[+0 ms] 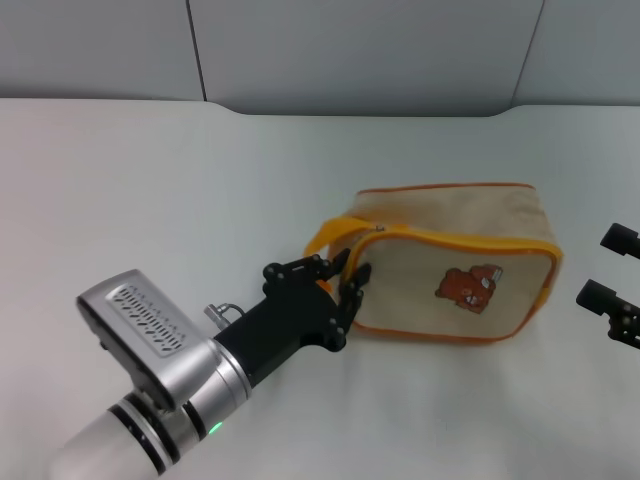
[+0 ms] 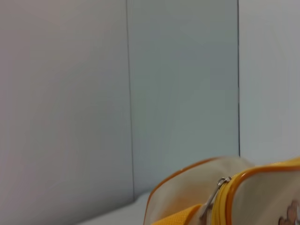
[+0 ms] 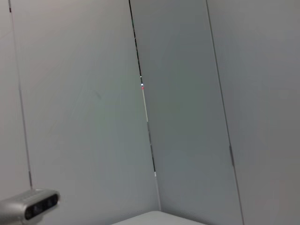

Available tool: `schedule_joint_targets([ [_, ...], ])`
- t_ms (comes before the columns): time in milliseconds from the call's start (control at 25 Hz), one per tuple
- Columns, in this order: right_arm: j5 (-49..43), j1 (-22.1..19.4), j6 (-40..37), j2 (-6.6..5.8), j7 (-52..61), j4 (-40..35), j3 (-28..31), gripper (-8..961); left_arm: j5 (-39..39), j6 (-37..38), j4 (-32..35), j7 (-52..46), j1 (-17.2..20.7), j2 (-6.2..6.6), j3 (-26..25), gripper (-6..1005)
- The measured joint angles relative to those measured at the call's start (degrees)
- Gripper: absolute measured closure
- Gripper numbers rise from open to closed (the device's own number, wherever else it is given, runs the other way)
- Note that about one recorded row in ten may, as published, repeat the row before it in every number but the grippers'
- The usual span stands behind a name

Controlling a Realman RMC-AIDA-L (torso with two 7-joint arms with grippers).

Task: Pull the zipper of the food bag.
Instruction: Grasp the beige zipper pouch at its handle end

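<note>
The food bag is a boxy beige bag with orange piping and a brown bear picture, lying on the table right of centre. Its orange strap loops off its left end. The zipper pull is a small silver tab at the bag's top left corner. In the left wrist view the zipper pull hangs free against the bag. My left gripper is part open at the bag's left end, just below the strap and not holding the pull. My right gripper is open and empty, just right of the bag.
The white table runs to a grey panelled wall at the back. A small metal ring-shaped part shows beside my left arm. A grey camera-like device sits low in the right wrist view.
</note>
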Motion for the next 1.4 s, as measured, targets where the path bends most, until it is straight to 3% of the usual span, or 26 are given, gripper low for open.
schedule_joint_targets([
  [280,0.06,-0.30,0.00,0.12,-1.23,1.46,1.79,171,0.19,4.14,1.73,-0.04,0.20,0.06,-0.25,810],
  [680,0.10,-0.31,0.33,0.29,-5.61,4.63,10.92,171,2.52,12.62,5.51,-0.26,-0.39,0.45,-0.42,842],
  [1000,0.16,0.45,1.74,1.09,-16.41,11.28,21.05,171,5.39,24.56,16.16,-4.12,-4.16,0.70,-0.94,864],
  [1200,0.19,2.21,7.33,1.31,-24.84,18.62,23.51,170,5.37,27.34,20.78,-4.99,-7.01,0.69,-1.26,884],
  [1400,0.70,5.87,17.74,1.58,-37.76,27.41,24.83,170,5.48,29.71,24.91,-5.67,-9.64,0.71,-0.46,891],
])
